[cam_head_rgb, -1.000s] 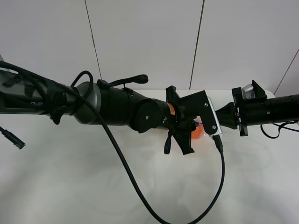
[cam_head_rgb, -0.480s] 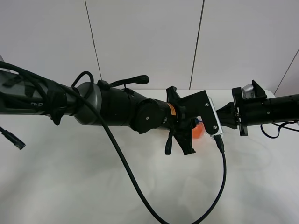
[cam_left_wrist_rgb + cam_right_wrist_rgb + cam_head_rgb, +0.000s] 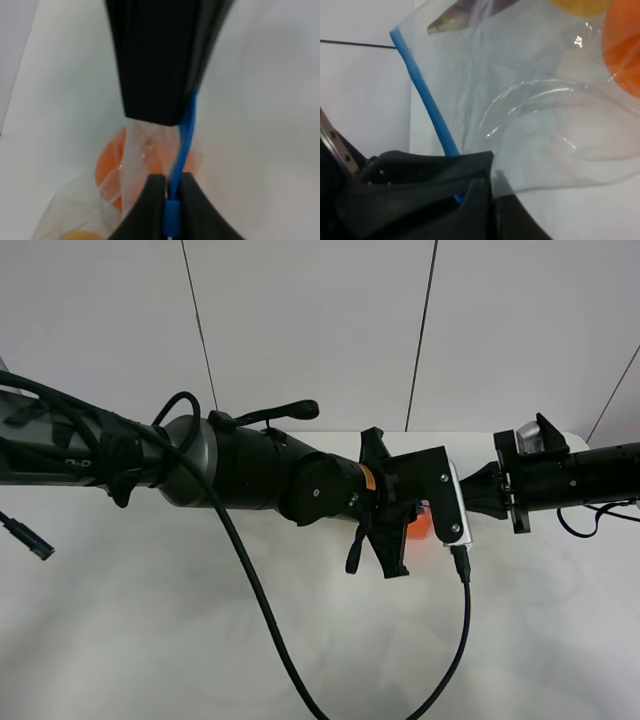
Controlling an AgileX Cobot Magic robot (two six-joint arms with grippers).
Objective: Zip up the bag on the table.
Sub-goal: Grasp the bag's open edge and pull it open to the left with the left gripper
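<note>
The clear bag (image 3: 535, 100) lies on the white table (image 3: 150, 640); the exterior high view shows only its orange (image 3: 421, 525), beside my left gripper (image 3: 385, 545). In the left wrist view my left gripper (image 3: 171, 200) is shut on the slider of the blue zipper strip (image 3: 186, 130), with the orange (image 3: 107, 170) behind clear plastic. My right gripper (image 3: 470, 195) is shut on the bag's edge at the blue strip (image 3: 427, 105). Eggplant (image 3: 460, 15), yellow pear (image 3: 580, 5) and orange (image 3: 625, 45) show through the plastic.
My left arm (image 3: 230, 470) spans from the left edge to the middle, with a black cable (image 3: 260, 600) looping below it. My right arm (image 3: 560, 480) reaches in from the right. A white panelled wall (image 3: 320, 330) stands behind the table.
My left gripper and its wrist camera have shifted slightly left and down along the bag. The hanging cable has swung left. The right arm has barely moved.
</note>
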